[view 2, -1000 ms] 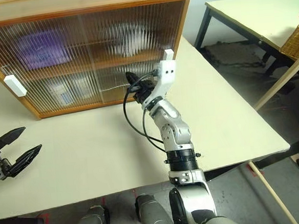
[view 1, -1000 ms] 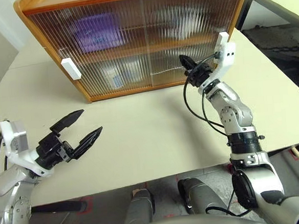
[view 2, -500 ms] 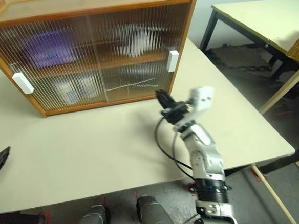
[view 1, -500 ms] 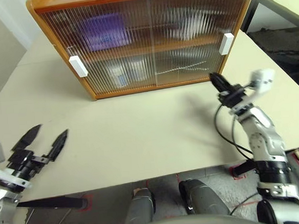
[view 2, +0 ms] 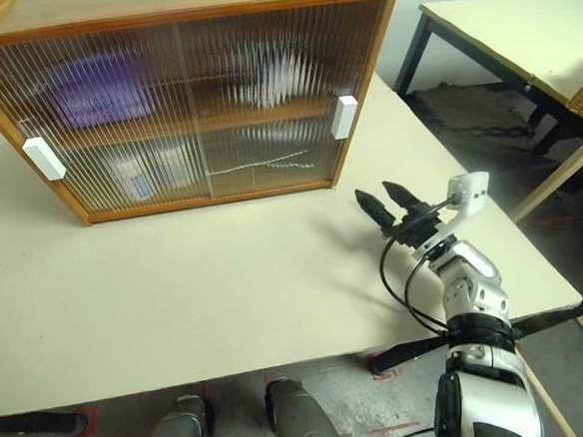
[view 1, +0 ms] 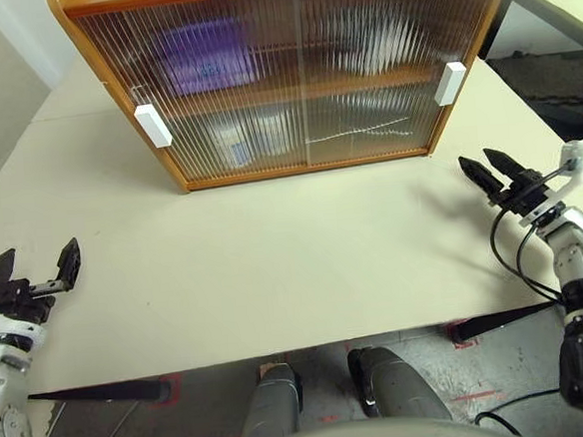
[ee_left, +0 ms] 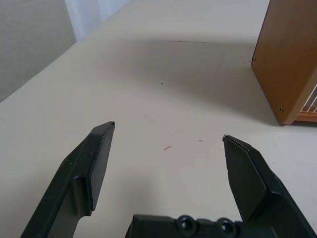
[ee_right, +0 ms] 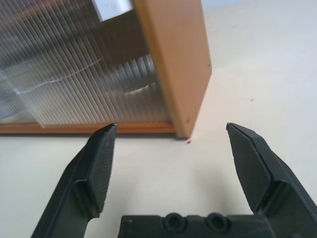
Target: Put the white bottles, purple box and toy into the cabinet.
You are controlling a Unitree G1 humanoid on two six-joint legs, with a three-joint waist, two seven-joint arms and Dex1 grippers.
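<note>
The cabinet (view 1: pixel 291 73) stands at the back of the table with both ribbed sliding doors shut. Behind the left door, on the upper shelf, the purple box (view 1: pixel 200 60) shows as a blurred patch. A pale shape with a blue mark (view 1: pixel 231 143) sits on the lower shelf and another pale shape (view 1: pixel 374 43) on the upper right; I cannot tell bottles from toy through the ribs. My right gripper (view 1: pixel 478 159) hovers open and empty off the cabinet's lower right corner (ee_right: pixel 185 124). My left gripper (view 1: pixel 36 258) is open and empty at the table's left edge.
White block handles sit on the left door (view 1: pixel 152 125) and the right door (view 1: pixel 449 82). The beige table (view 1: pixel 274 260) stretches bare between the grippers. A second table (view 2: pixel 519 33) stands back right across a gap of floor.
My right gripper has left the right door's handle, swung right and down, and opened. My left gripper, still open, has moved out to the left. The camera has shifted.
</note>
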